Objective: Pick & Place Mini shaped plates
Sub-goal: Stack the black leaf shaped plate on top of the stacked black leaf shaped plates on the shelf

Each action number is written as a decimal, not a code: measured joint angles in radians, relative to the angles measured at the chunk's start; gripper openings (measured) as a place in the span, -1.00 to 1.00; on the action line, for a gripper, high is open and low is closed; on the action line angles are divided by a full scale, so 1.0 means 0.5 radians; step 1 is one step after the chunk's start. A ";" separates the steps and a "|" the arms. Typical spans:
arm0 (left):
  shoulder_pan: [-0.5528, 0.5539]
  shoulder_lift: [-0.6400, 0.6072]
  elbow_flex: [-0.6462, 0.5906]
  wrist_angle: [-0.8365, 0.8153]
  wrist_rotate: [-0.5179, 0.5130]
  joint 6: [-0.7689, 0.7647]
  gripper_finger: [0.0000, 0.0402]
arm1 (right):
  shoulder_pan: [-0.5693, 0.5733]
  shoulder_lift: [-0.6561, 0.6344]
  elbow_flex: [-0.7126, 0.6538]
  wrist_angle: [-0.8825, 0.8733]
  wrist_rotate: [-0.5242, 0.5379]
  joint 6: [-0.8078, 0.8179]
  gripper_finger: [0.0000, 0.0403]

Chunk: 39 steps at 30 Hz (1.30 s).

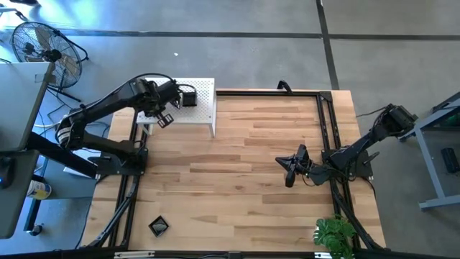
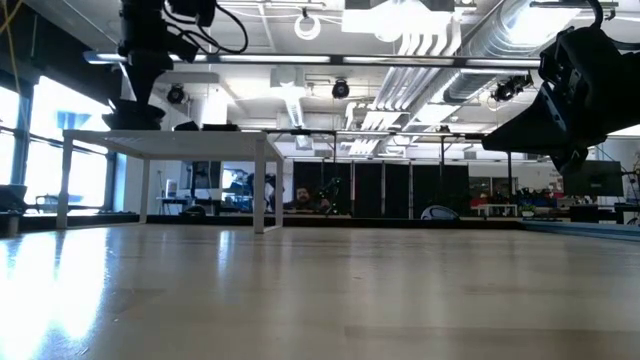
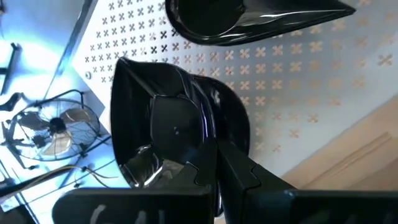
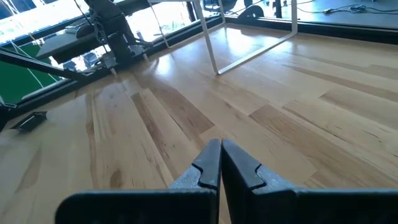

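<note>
A lone square plate (image 1: 158, 226) lies at the counter's (image 1: 237, 180) near left edge, well apart from both arms. The right gripper (image 4: 220, 163) hangs pressed together over bare boards mid-right. Farther back, the left gripper (image 1: 164, 118) pinches a dark plate (image 3: 155, 149) over the white stand (image 1: 205, 101), beside another plate (image 3: 249, 18); open wood lies nearer.

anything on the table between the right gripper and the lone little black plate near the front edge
Nothing: bare wood between right gripper and square glossy black plate, high view.
</note>
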 joint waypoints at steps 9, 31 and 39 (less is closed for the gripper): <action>-0.007 0.000 0.000 0.041 0.025 0.058 -1.00 | 0.000 0.000 0.000 0.005 -0.001 0.000 -0.99; -0.007 0.001 0.000 0.009 0.024 0.006 -1.00 | 0.000 0.000 0.000 0.017 -0.002 0.000 -1.00; -0.007 0.001 0.000 -0.022 0.062 -0.008 -0.90 | 0.000 0.000 0.001 0.041 -0.002 -0.008 -1.00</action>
